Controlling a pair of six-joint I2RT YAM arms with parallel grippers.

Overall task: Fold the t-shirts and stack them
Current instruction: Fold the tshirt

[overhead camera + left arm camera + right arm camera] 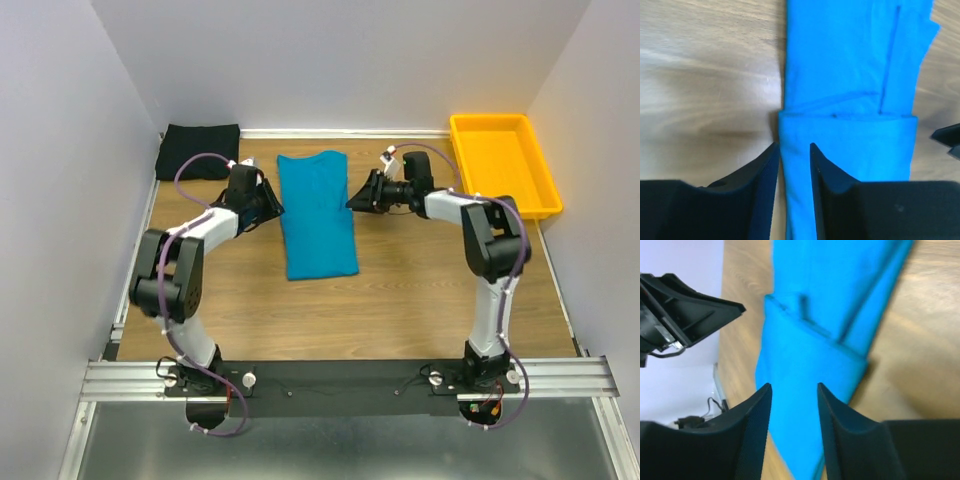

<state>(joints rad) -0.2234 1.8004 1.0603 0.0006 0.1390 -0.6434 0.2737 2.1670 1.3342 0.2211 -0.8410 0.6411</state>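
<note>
The teal-blue t-shirt (318,215) lies on the table's middle, folded into a long narrow strip with its lower part folded over. My left gripper (275,208) is low at its left edge, jaws a little apart astride that edge (793,146), not pinching the cloth (850,75). My right gripper (350,203) is at the shirt's right edge, open (794,386) just over the cloth (810,365). The black t-shirt (200,150) lies folded in the far left corner, away from both grippers.
A yellow plastic tray (500,160) stands at the far right by the wall. White walls close in the table on the left, back and right. The left arm's gripper shows in the right wrist view (690,315).
</note>
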